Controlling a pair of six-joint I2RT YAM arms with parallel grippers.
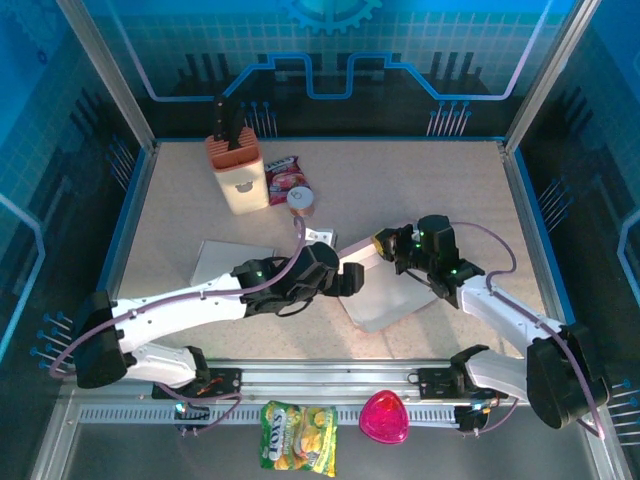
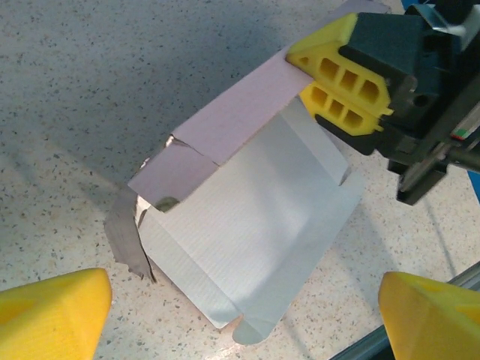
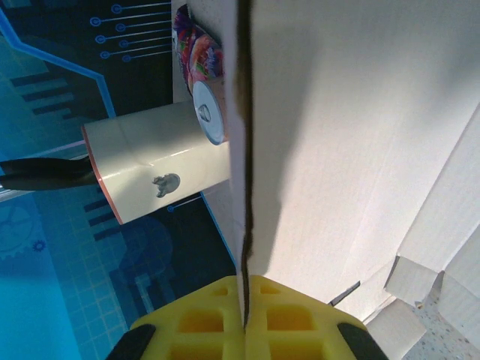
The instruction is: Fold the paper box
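Observation:
The paper box (image 1: 392, 296) lies partly folded at the table's centre, its white panel (image 2: 255, 225) flat and one long flap (image 2: 240, 112) raised along the far side. My right gripper (image 1: 386, 244) is shut on that flap's end; its yellow fingers (image 2: 337, 82) pinch the cardboard edge (image 3: 246, 247) between them. My left gripper (image 1: 348, 277) hovers just left of the box, jaws wide open, with nothing between its yellow fingertips (image 2: 52, 315). A small side tab (image 2: 127, 232) sticks out at the box's left corner.
A white knife holder (image 1: 235, 170), a snack packet (image 1: 283, 178) and a can (image 1: 301, 200) stand at the back left. A flat white sheet (image 1: 232, 262) lies under the left arm. A yellow snack bag (image 1: 298, 450) and a pink object (image 1: 384, 417) sit by the front rail.

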